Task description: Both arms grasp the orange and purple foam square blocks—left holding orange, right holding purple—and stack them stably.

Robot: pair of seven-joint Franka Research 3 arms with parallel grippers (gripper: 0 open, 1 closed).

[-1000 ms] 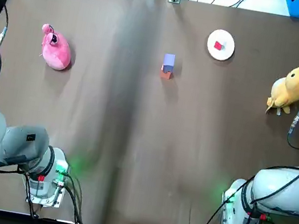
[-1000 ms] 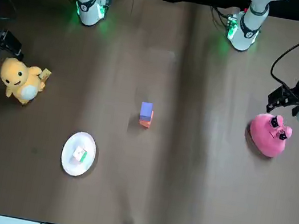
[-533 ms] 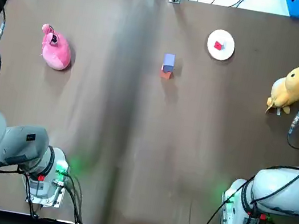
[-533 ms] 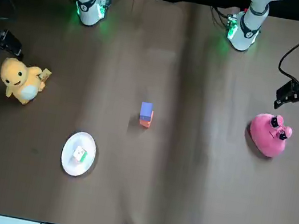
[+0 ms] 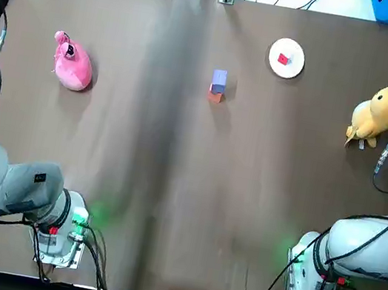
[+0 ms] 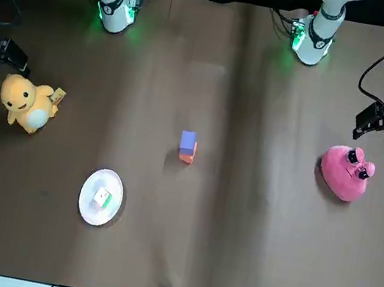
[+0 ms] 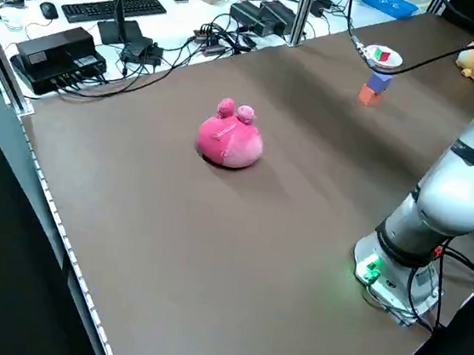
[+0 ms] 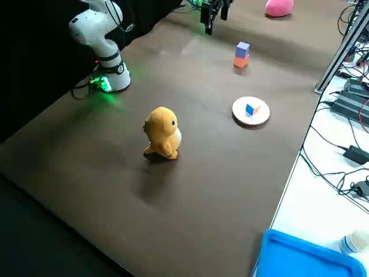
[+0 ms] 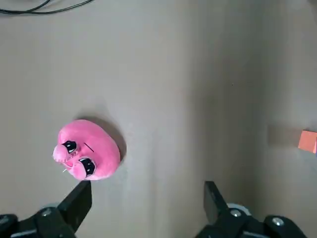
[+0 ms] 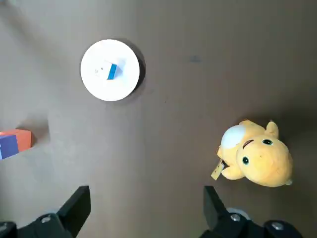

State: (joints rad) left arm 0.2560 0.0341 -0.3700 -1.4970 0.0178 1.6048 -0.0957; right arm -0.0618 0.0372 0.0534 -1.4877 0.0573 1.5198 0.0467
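Brown tabletop (image 5: 169, 201) in full view, and the purple foam block (image 5: 219, 79) is sitting on top of the orange foam block (image 5: 215, 97). The stack stands out in the middle of the table's far half, with nothing touching it. Left gripper (image 9: 146, 198) hangs raised beside the pink plush toy (image 5: 71, 65), fingers spread wide and empty. Right gripper (image 10: 146, 198) hovers near the yellow plush toy (image 5: 378, 111), fingers likewise apart, holding nothing. White plate (image 5: 292, 68) carrying a small coloured cube (image 5: 283, 59) lies between stack and yellow toy.
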